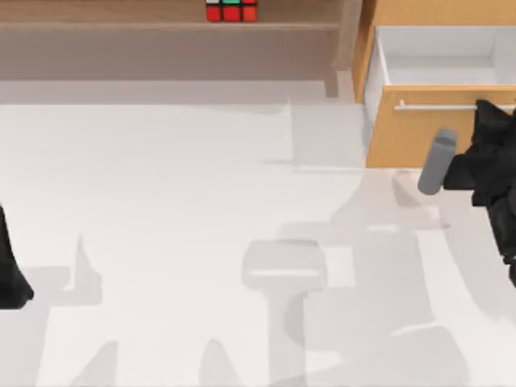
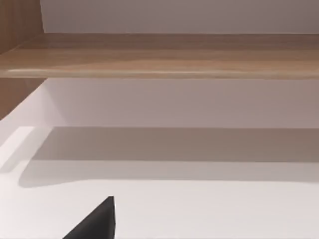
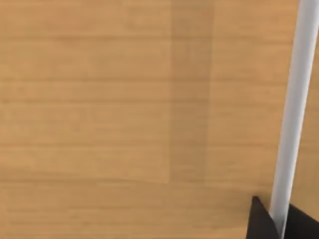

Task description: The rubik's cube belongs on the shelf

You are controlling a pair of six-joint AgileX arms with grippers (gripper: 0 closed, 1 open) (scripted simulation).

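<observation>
The rubik's cube (image 1: 230, 11) rests on the flat board of the light-brown wooden shelf (image 1: 121, 14) at the back, with its red and green stickers facing the table. The same shelf board (image 2: 164, 55) runs across the left wrist view. My right gripper (image 1: 486, 110) is at the silver handle (image 1: 435, 106) of the pulled-out drawer. In the right wrist view the handle (image 3: 294, 109) passes tightly between the two black fingertips (image 3: 260, 221). My left arm (image 1: 10, 266) sits parked at the table's left edge, far from the cube.
The orange-wood drawer cabinet (image 1: 403, 133) stands at the back right, beside the shelf's upright post (image 1: 347, 40). Its drawer is open, with a white inside (image 1: 439, 56). The white table (image 1: 201, 226) stretches in front.
</observation>
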